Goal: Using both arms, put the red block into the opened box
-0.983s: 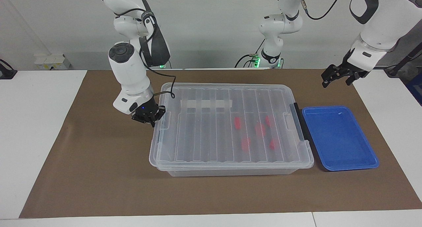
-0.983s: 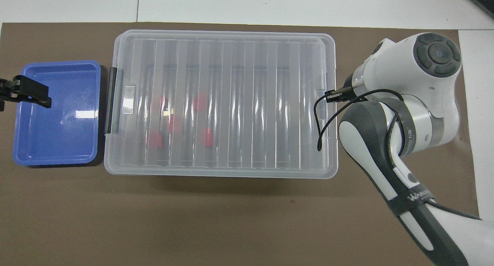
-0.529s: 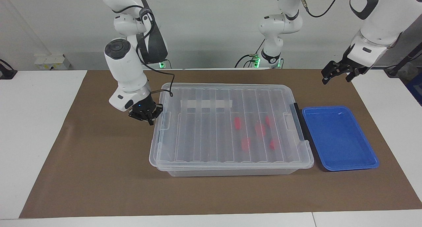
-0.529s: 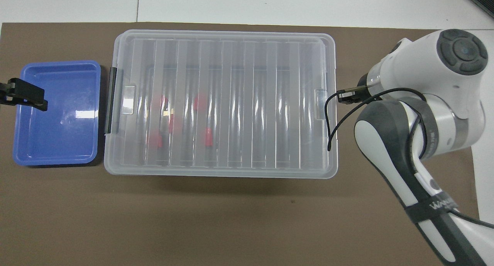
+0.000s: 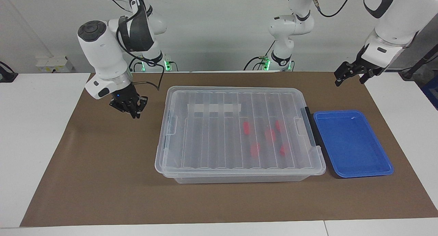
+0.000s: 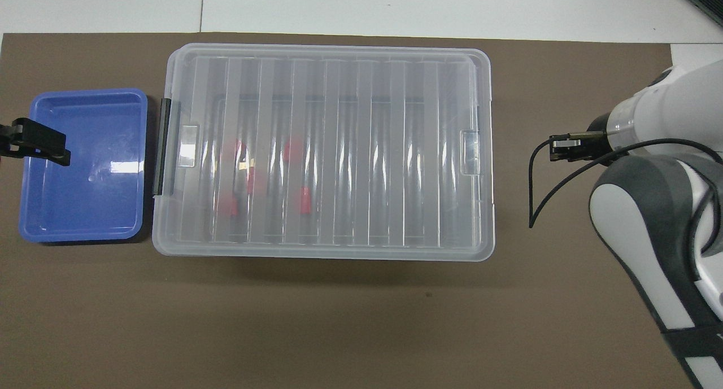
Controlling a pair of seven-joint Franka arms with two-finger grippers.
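Inside, five red blocks [image 5: 270, 134] lay on the floor of the clear plastic box [image 5: 236, 174], clustered toward the left arm's end and blurred by the ribbed lid [image 6: 339, 84] that sat closed over them. That lid carried a pale reflection, and a black handle [image 5: 309, 123] ran along the end beside the shallow blue tray [image 5: 376, 169], which held nothing and lay just beside the box on the brown mat [image 5: 102, 181] covering the bench [image 5: 30, 133]. Over the mat, apart from the box at the right arm's end, hung the right claw [image 5: 131, 111]; its fingers were nearly together. The left claw [image 5: 352, 75] hovered with fingers spread, holding nothing; the overhead view showed it above the tray's outer edge, partly cut off.
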